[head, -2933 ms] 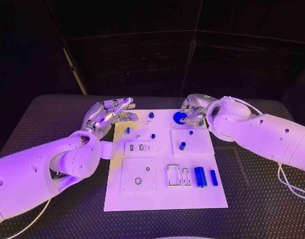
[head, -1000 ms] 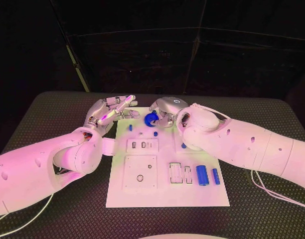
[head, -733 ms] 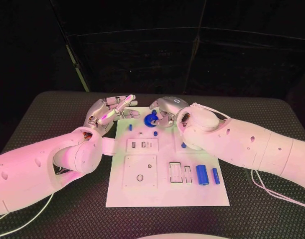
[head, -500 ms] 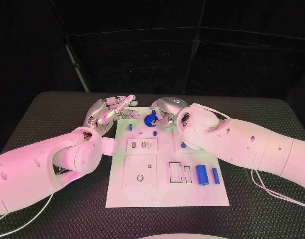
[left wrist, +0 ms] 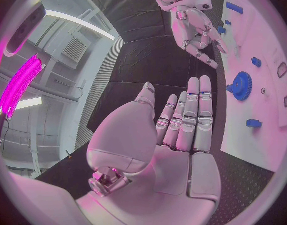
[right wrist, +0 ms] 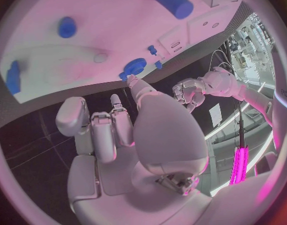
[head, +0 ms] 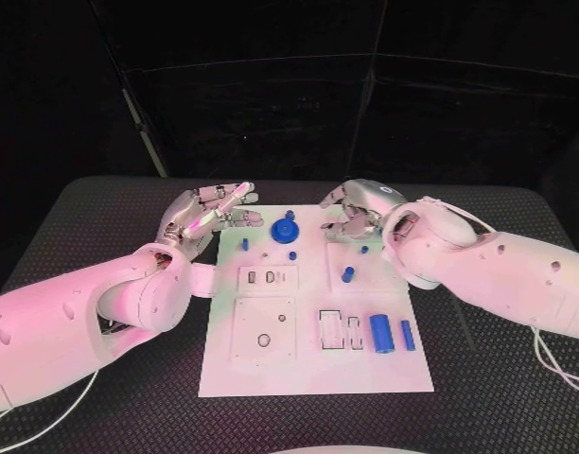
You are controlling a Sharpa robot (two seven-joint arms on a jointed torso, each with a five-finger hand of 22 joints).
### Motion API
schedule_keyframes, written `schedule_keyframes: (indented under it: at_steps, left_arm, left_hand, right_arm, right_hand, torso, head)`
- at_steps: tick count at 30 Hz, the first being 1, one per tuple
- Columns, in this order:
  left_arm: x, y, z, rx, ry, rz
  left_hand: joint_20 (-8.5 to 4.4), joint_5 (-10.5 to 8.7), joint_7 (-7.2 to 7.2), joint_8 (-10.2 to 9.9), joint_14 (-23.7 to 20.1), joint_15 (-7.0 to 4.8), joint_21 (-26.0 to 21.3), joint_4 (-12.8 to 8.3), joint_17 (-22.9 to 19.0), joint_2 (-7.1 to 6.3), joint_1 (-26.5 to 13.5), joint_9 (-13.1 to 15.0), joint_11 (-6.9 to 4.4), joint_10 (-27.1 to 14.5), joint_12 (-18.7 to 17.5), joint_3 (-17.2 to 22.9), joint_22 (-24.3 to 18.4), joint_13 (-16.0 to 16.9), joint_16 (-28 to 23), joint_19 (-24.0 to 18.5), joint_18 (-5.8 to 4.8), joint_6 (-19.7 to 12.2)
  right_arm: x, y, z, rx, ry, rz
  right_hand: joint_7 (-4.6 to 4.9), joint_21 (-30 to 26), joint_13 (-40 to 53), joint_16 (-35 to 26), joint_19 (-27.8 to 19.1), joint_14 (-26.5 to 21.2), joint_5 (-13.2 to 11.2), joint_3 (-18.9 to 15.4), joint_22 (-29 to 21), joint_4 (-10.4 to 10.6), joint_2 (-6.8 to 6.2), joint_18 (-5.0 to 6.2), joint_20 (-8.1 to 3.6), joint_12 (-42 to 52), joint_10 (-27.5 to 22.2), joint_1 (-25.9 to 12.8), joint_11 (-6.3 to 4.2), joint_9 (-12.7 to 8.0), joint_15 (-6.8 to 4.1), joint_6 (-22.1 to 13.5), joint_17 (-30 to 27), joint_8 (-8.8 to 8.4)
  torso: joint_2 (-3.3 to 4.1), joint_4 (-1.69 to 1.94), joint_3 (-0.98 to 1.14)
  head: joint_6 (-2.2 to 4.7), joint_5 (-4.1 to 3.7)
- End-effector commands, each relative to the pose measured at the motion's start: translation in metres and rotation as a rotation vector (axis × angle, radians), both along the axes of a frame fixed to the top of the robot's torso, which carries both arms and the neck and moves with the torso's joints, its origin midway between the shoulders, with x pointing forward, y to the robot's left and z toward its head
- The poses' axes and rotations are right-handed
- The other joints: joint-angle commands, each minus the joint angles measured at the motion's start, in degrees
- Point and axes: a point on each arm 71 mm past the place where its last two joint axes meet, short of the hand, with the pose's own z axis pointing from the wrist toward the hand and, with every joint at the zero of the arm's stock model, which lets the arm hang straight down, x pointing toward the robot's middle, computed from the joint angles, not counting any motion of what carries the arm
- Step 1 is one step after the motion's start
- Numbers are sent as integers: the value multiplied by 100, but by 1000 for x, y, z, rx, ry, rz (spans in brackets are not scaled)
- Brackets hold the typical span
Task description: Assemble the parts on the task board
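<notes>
Head view shows the blue gear [head: 286, 230] seated at the task board's [head: 310, 374] far end, both the left hand [head: 205, 214] and right hand [head: 355, 213] released and empty, while two blue cylinders [head: 381, 334] lie unplaced near right.

Both arms: smooth white rounded shells with small dark screw holes. Left hand [head: 205, 214] and right hand [head: 351, 213]: silver segmented fingers. Thin pale cables trail beneath each forearm.
</notes>
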Motion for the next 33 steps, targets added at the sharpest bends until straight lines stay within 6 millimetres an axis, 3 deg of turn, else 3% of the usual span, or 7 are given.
schedule_keyframes:
  at_steps: [1, 7, 12, 13, 16, 26, 33]
  left_arm:
    - [0, 0, 1, -3, -11, -12]
    - [1, -1, 1, -4, -10, -13]
    - [2, -3, 0, -6, -9, -16]
    - [2, -3, 0, -6, -8, -16]
    - [2, -4, 0, -7, -8, -18]
    - [3, -5, -1, -7, -5, -17]
    - [3, -4, -2, -6, -5, -16]
  left_hand:
    - [38, 19, 109, -33, -7, 16, -9, 0, 7, 42, 0, -1, -3, -27, -32, -22, -8, -6, -26, 11, 22, -20]
    - [38, 19, 109, -33, -7, 16, -9, 0, 7, 42, 0, -1, -3, -27, -32, -22, -8, -6, -26, 11, 22, -20]
    - [38, 19, 109, -33, -7, 16, -9, 0, 7, 42, 0, -1, -3, -27, -32, -22, -8, -6, -26, 11, 22, -20]
    - [38, 19, 109, -33, -7, 16, -9, 0, 7, 42, 0, -1, -3, -27, -32, -22, -8, -6, -26, 11, 22, -20]
    - [38, 19, 109, -33, -7, 16, -9, 0, 7, 42, 0, -1, -3, -27, -32, -22, -8, -6, -26, 11, 22, -20]
    - [39, 19, 107, -33, -7, 17, -9, -2, 11, 43, 0, 1, -3, -25, -29, -23, -9, -5, -29, 10, 22, -17]
    - [39, 19, 107, -33, -7, 17, -9, -2, 11, 43, 0, 1, -3, -25, -29, -23, -9, -5, -29, 10, 22, -17]
  right_arm:
    - [-2, -24, 3, 197, 83, 23]
    - [-1, -69, 0, 211, 137, 9]
    - [2, -92, -3, 203, 149, -16]
    - [3, -97, -4, 201, 150, -22]
    - [6, -107, -6, 194, 155, -36]
    - [14, -118, -14, 185, 187, -57]
    - [16, -120, -20, 173, 221, -58]
  right_hand:
    - [3, -24, 362, -15, -35, 489, 162, -64, -14, -32, -74, -70, 21, -25, -33, 14, 23, -4, 46, 56, 961, 5]
    - [-4, -28, 361, -17, -40, 489, 231, -115, -21, -125, -102, -69, 20, -25, -37, 105, 18, -13, 43, 57, 958, -16]
    - [-6, -29, 360, -19, -42, 487, 254, -129, -23, -159, -102, -68, 18, -27, -38, 143, 16, -14, 40, 59, 952, -22]
    - [-6, -29, 360, -19, -42, 487, 255, -130, -23, -160, -102, -69, 18, -27, -38, 145, 16, -14, 40, 59, 951, -22]
    - [-7, -29, 358, -18, -41, 488, 263, -135, -22, -174, -100, -69, 18, -28, -40, 159, 15, -15, 40, 58, 954, -25]
    - [-11, -30, 370, -18, -43, 488, 285, -140, -25, -210, -79, -68, 15, -19, -32, 201, 11, -13, 36, 77, 956, -20]
    - [-19, -29, 385, -18, -43, 489, 281, -169, -25, -257, -39, -68, 10, -7, -21, 226, 3, 5, 31, 205, 957, 34]
  torso:
    - [-13, -27, 6]
    - [-23, -61, 42]
    - [-14, -56, 56]
    - [-10, -42, 42]
    - [-10, -33, 29]
    - [-12, -34, 14]
    - [-11, -39, 16]
  head:
    - [17, -58]
    - [47, -131]
    - [75, -181]
    - [87, -208]
    - [90, -251]
    - [70, -284]
    - [42, -278]
